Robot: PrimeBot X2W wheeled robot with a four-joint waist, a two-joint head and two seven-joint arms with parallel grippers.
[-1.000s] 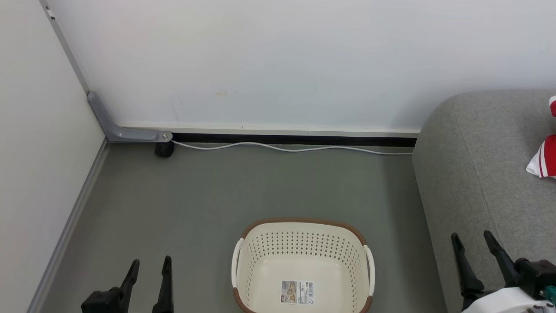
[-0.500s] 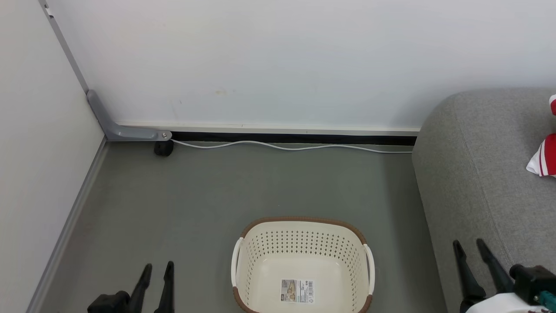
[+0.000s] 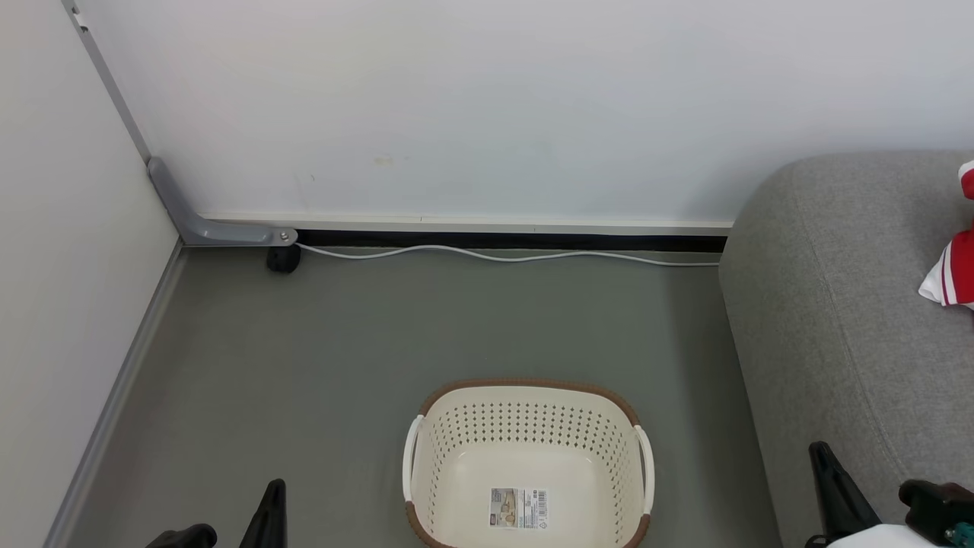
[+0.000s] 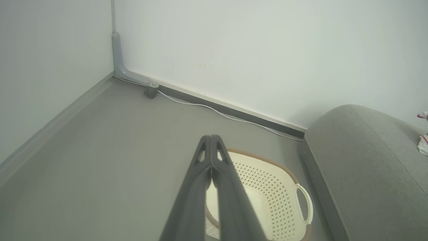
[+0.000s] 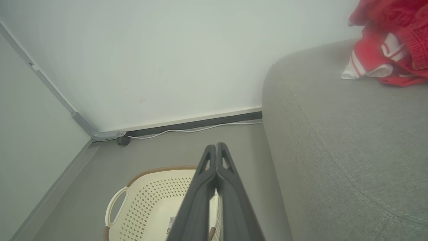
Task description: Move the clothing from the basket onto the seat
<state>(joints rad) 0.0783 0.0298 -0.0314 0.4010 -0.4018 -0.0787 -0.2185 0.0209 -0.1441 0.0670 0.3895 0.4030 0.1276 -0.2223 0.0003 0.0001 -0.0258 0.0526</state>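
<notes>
The robot's left hand (image 4: 211, 138) hangs low above the grey floor (image 3: 319, 342), its two dark fingers pressed tip to tip and holding nothing. The right hand (image 5: 216, 146) is likewise closed flat on itself and empty, poised at the near front edge of the seat (image 3: 829, 320).

Between the two hands stands the cream basket (image 3: 525, 385), just to the right of the left hand and just to the left of the right one. It is upright on the floor, with a bare bottom but for a barcode label (image 3: 519, 508).

The red clothing (image 5: 388, 50), with white stripes and trim, lies bunched on the seat well beyond the right hand and off to its right, near the wall (image 3: 487, 106). How the two garments are arranged in that heap cannot be made out.

Ahead of both hands, past the basket, a white cable (image 3: 502, 257) trails along the foot of the wall. It runs from a grey bracket (image 3: 205, 228) in the corner, far ahead of the left hand, to the end of the seat.
</notes>
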